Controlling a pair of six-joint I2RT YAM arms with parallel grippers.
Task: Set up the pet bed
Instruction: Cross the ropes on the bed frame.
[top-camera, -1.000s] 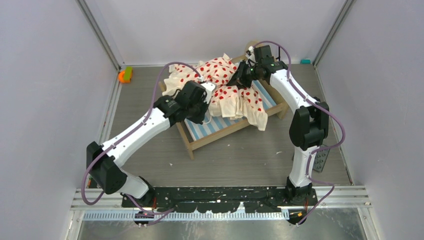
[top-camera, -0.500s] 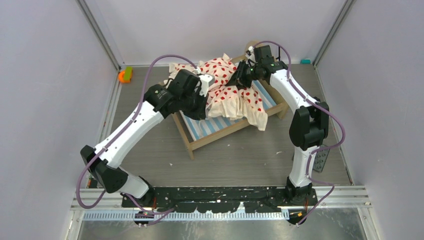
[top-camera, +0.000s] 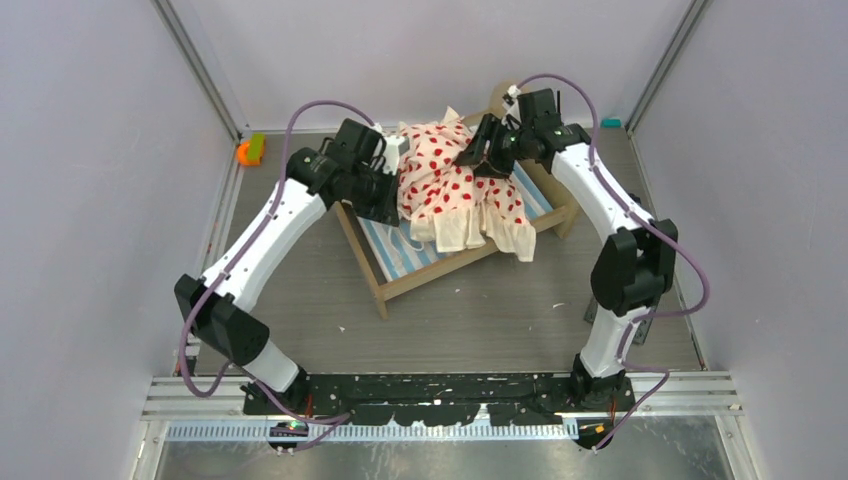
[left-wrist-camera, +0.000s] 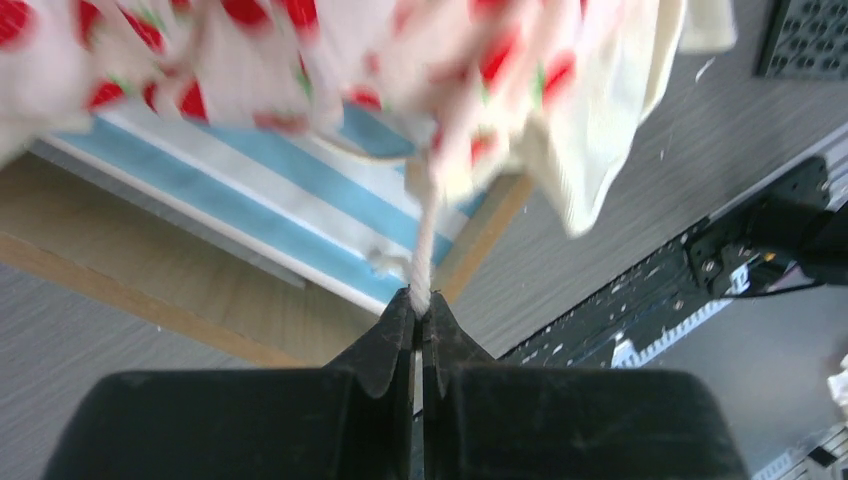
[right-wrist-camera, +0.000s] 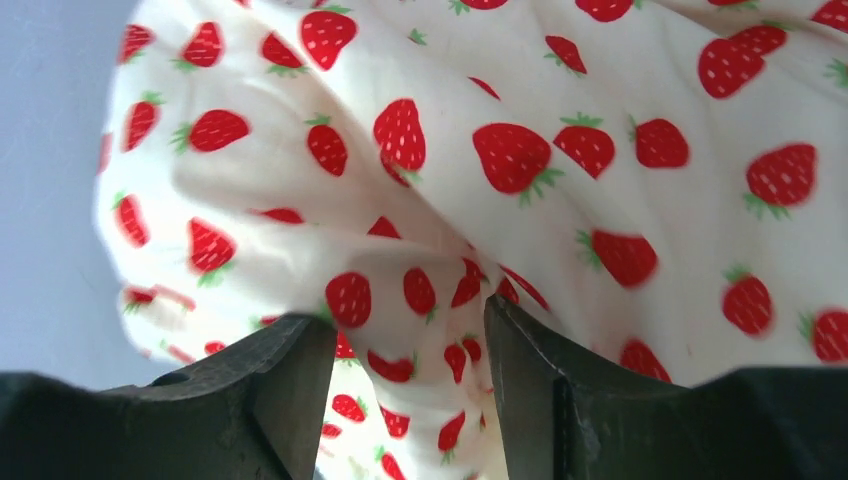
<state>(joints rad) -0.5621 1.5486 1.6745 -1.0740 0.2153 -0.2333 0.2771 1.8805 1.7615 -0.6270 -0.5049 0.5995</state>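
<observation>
pet bed (top-camera: 432, 275) sits centre, toward far wall. bedding (top-camera: 450, 190) heaped on far half: soft, light, limp, likely to slip. left gripper (left-wrist-camera: 418, 300) pinched tight on thin bedding cord. right gripper (right-wrist-camera: 410, 320) jaws parted, cloth loose between. best grab hems, corners.

The top external camera sits high above and behind the arm bases, looking down and forward over the whole table (top-camera: 450, 320), with the pet bed (top-camera: 425, 250) in mid-view toward the far wall. The left wrist camera looks out along the left gripper (left-wrist-camera: 420, 298) from above the bed, very near, facing across the striped mattress (left-wrist-camera: 250, 190) back toward the black base rail (left-wrist-camera: 650, 300). The right wrist camera looks past the right gripper (right-wrist-camera: 405, 325) so close that the bedding (right-wrist-camera: 520, 150) fills it; all three views share this red-printed bedding.
</observation>
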